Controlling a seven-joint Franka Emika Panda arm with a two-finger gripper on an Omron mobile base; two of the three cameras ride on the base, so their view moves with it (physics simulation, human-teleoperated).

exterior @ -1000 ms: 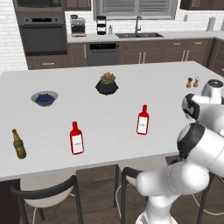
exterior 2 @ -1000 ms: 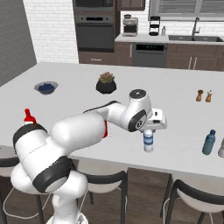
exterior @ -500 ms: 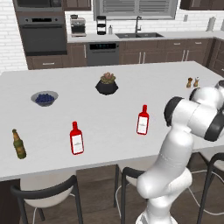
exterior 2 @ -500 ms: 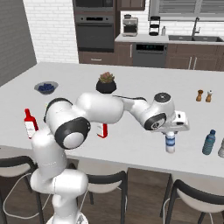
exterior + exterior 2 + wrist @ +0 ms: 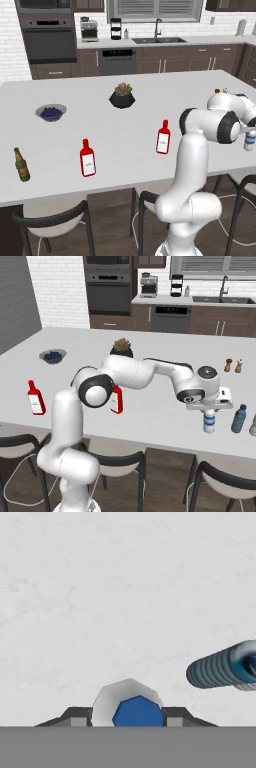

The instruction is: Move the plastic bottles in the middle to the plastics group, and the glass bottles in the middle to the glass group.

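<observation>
a: left base view? where was the clear bottle?
b: at the counter's far right edge, under the gripper.
a: right base view?
b: gripper pinching the clear bottle by its top, just left of the blue-teal bottle.
a: hand view?
b: fingers flanked the bottle; the blue-teal bottle lay right.

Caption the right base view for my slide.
Gripper holds the clear blue-labelled bottle beside the blue-teal bottle near the counter's edge.
</observation>
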